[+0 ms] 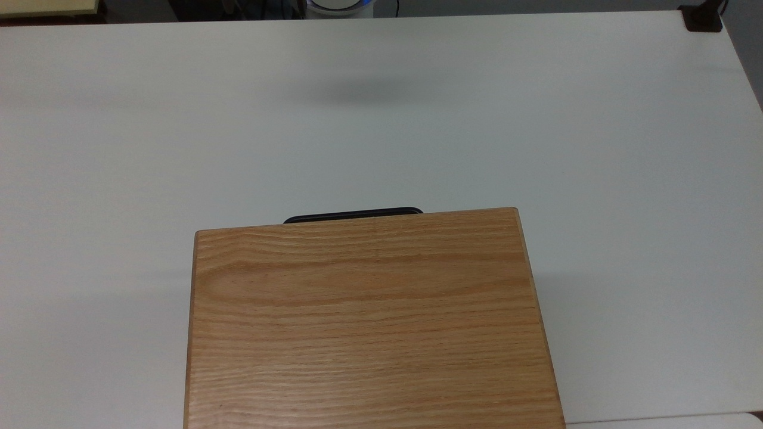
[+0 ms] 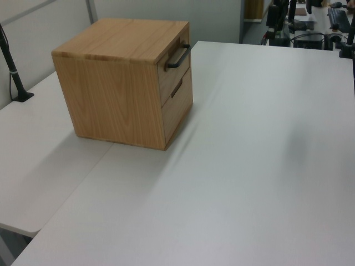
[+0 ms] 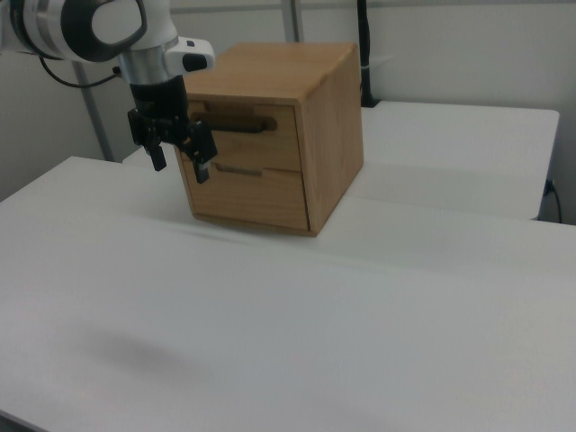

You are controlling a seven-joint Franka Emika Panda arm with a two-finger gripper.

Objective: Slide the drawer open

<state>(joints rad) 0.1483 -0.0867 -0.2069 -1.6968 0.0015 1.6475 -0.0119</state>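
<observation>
On one cabinet [image 2: 119, 83], two drawers [image 3: 255, 171] sit shut.

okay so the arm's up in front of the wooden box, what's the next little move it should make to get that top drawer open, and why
Probably bring the open gripper in toward the black bar handle so its fingers straddle the bar. The drawer looks fully shut, flush with the cabinet, and in the right view the gripper hangs in the air in front of it, holding nothing.

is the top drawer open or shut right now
Shut. The drawer front sits flush with the cabinet face, and in the top view just its handle pokes past the cabinet's top edge.
</observation>
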